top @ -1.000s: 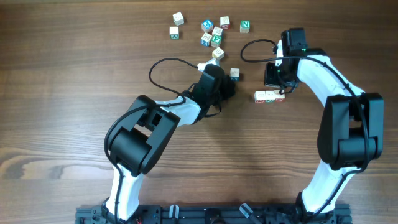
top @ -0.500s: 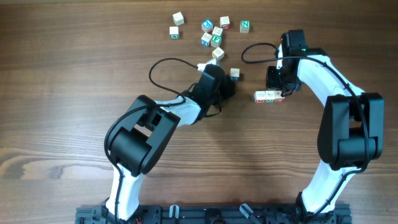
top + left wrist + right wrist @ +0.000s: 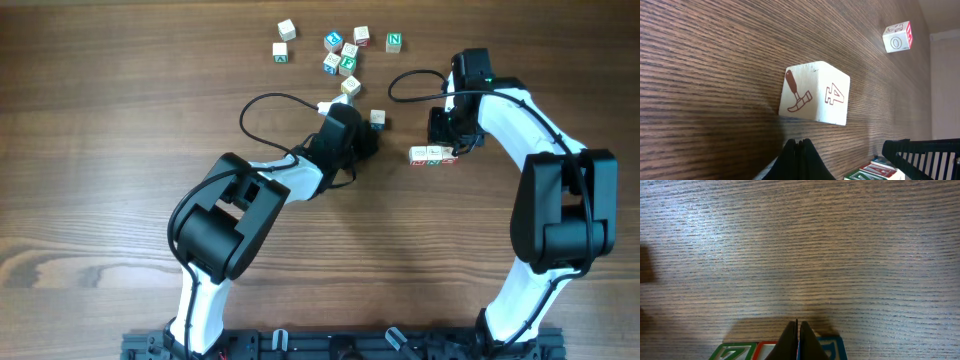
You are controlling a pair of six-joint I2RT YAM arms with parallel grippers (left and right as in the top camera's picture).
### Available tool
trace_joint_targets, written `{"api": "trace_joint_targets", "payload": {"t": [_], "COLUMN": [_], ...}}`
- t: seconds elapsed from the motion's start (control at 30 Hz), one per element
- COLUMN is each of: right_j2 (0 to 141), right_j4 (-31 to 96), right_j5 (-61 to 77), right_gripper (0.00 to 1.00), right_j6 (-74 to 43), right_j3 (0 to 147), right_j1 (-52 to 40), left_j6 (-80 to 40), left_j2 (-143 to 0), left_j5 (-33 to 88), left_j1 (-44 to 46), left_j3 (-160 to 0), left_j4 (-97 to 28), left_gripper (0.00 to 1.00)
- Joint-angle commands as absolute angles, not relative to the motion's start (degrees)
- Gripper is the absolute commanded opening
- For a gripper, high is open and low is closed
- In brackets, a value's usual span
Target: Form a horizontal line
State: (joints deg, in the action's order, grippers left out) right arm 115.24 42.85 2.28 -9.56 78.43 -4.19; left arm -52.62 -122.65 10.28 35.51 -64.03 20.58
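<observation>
1. Three small pale wooden alphabet cubes with green, red and blue faces, set edge to edge, make the horizontal line [image 3: 432,154], which lies right under the right gripper [image 3: 797,324] tips.
2. Right gripper: fingers pressed together, nothing held. Tips sit over the red-to-blue end of the row; cannot tell if they touch it.
3. Left gripper [image 3: 799,143]: fingers pinched together, also empty. A single pale wooden cube with a brown-red hammer and 4 [image 3: 815,92] lies just ahead of its tips, apart from them.
4. Step in hand looks like the last straightening of the row; the line may already be finished.
5. Next move, my guess: the right gripper lifts straight off without dragging a cube. If the hammer cube is meant to join, the left gripper must open first, since closed fingers can only push.
</observation>
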Motion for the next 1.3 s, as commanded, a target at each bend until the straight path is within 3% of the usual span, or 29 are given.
{"api": "trace_joint_targets", "payload": {"t": [0.0,1.27], "right_j2": [116.0,116.0], "right_j4": [43.0,42.6], "right_j5": [1.1,1.3], "right_gripper": [0.05,0.05], "right_j6": [-9.2,-9.2], "right_j3": [79.4,79.4], "right_j1": [-4.3,-4.3], "left_j6": [-51.2,-51.2], "left_j2": [-121.0,-121.0], "left_j5": [9.3,9.3], "left_j1": [35.6,35.6], "left_j3": [-63.9,-63.9], "left_j4": [20.7,20.7], "left_gripper": [0.04,0.04]}}
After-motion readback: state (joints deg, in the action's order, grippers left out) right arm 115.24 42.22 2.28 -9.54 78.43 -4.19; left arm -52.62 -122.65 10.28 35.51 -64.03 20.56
